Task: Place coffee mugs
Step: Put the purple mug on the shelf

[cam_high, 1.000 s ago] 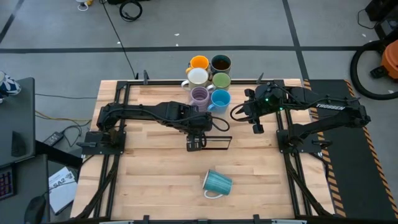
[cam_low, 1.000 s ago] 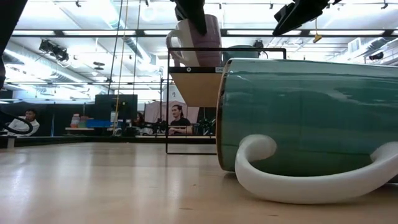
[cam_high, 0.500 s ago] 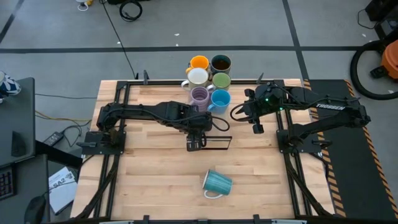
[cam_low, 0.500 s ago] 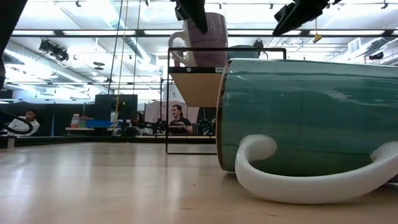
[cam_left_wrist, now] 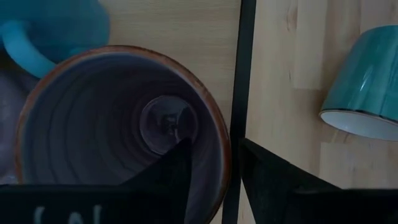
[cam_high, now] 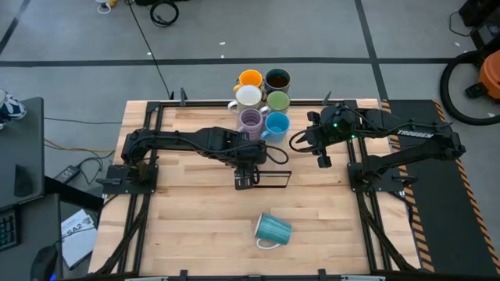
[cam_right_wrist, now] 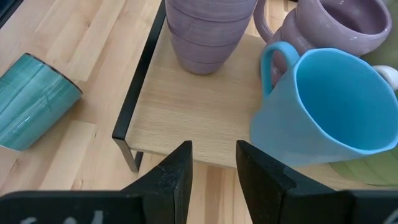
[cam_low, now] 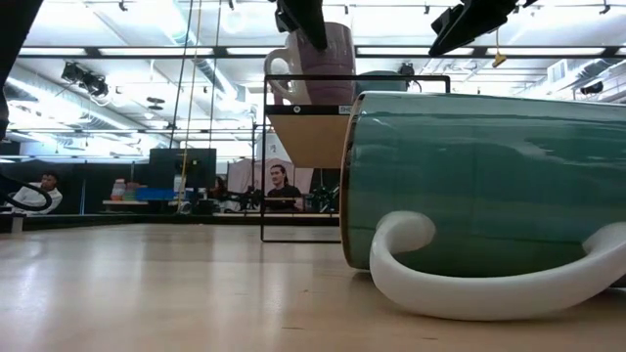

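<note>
A lilac mug (cam_left_wrist: 112, 112) stands upright by its base on the raised shelf's top board (cam_right_wrist: 199, 112), and also shows in the low view (cam_low: 328, 64). My left gripper (cam_left_wrist: 214, 149) is open above it, one finger inside the mug and one outside its wall, the rim between them. My right gripper (cam_right_wrist: 212, 165) hangs open to the shelf's right with nothing between its fingers. A teal mug (cam_high: 273, 229) lies on its side on the table near the front. Several more mugs cluster at the far edge.
Orange (cam_high: 250, 78), dark (cam_high: 277, 79), pale (cam_high: 248, 95), green (cam_high: 278, 100), lilac (cam_high: 251, 119) and blue (cam_high: 276, 125) mugs stand close together by the table's far edge. The shelf's black frame (cam_right_wrist: 140, 81) stands mid-table. Bare wood lies left and right of the teal mug.
My left gripper has let go of the lilac mug without moving away. The mug has shifted a little under the fingers and settled upright on the shelf's top board.
</note>
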`<state>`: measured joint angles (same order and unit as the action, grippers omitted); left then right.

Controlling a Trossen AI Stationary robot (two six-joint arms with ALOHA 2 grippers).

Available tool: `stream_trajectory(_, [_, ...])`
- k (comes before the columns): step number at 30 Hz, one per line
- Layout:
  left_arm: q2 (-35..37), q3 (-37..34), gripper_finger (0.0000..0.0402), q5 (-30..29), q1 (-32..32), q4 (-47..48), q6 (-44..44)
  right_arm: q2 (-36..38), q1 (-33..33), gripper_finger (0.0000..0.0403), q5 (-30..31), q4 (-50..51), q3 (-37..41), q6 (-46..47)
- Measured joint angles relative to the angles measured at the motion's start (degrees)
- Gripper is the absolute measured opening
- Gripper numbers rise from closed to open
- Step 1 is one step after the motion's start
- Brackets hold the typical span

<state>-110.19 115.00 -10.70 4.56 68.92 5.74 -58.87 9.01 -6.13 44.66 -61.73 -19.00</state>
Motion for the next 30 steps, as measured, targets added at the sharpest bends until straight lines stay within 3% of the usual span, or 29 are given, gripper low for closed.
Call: stream_trajectory(30, [0.0, 0.0, 0.0139, -2.2, 0.0, -0.1, 0.1, 0.0, 0.0, 0.0129, 0.0, 0.0, 0.0, 0.0])
